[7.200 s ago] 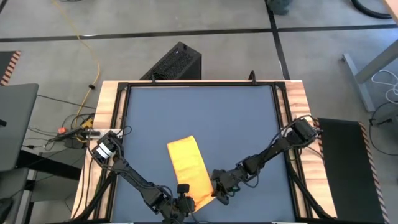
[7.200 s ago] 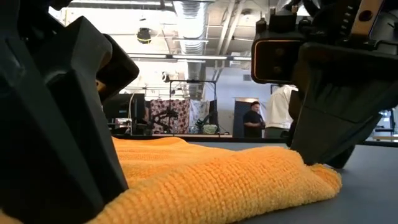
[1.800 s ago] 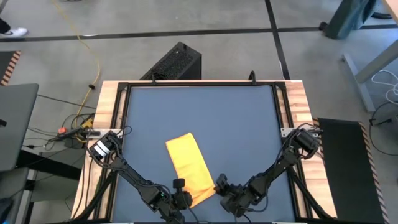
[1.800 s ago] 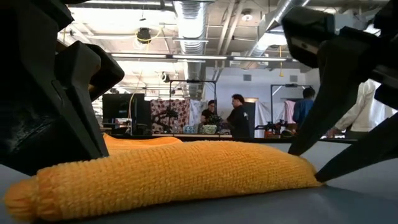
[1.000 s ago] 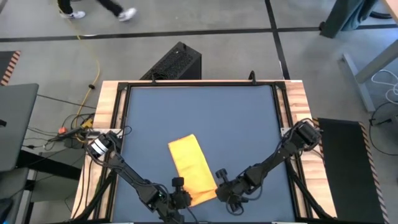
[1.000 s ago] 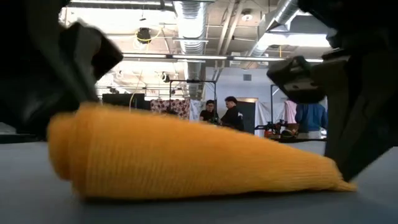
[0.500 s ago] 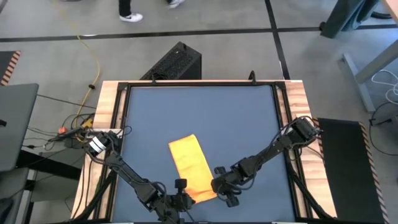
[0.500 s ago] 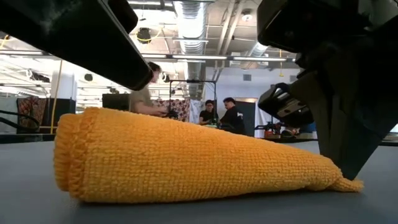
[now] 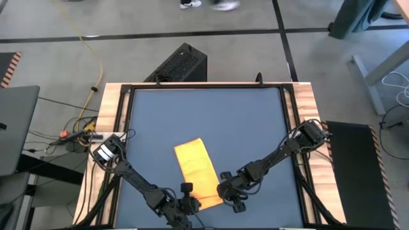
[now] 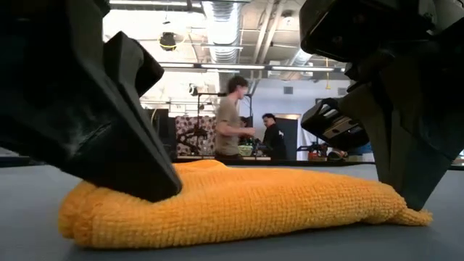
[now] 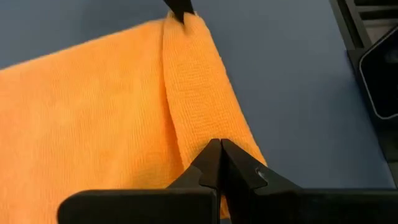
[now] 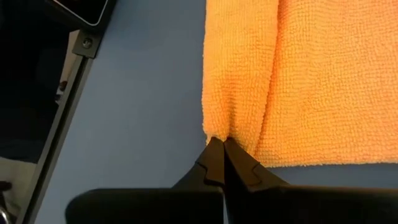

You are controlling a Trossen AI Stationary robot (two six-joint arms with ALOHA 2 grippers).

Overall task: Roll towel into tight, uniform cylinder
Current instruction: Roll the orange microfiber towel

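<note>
The yellow towel [image 9: 197, 167] lies as a folded strip on the blue table top, near the near edge. Its near end is turned over into a low, flattened roll [image 10: 275, 203], with a seam [image 11: 171, 118] where the roll meets the flat cloth. My left gripper [image 9: 190, 203] is shut at the roll's left end, and my right gripper [image 9: 223, 191] is shut at its right end. In the left wrist view the right gripper's tip [image 11: 180, 9] shows at the roll's other end. My left gripper presses its shut fingertips [image 11: 219, 149] down on top of the roll near its left end [image 10: 156, 192], slanting down from the left. The cloth is flattened under them and rests on the table. My right gripper's shut fingertips [image 12: 217, 146] meet the roll's right end [image 12: 219, 132] at the towel's side edge, slanting down. A small corner of cloth [image 10: 419, 216] pokes out beyond them on the table. Whether any cloth is pinched between the fingers I cannot tell.
The blue table top [image 9: 211, 115] lies bare beyond the towel, inside a black frame with wooden side rails [image 9: 110, 108]. A black box [image 9: 180, 64] stands on the floor past the far edge. People [image 10: 232, 119] stand in the room behind.
My left gripper rose off the towel, then came back down on the roll's left end. That end stood up as a fat cone and is now squashed low under the fingers. My right gripper stayed at the roll's right end and turned about its wrist.
</note>
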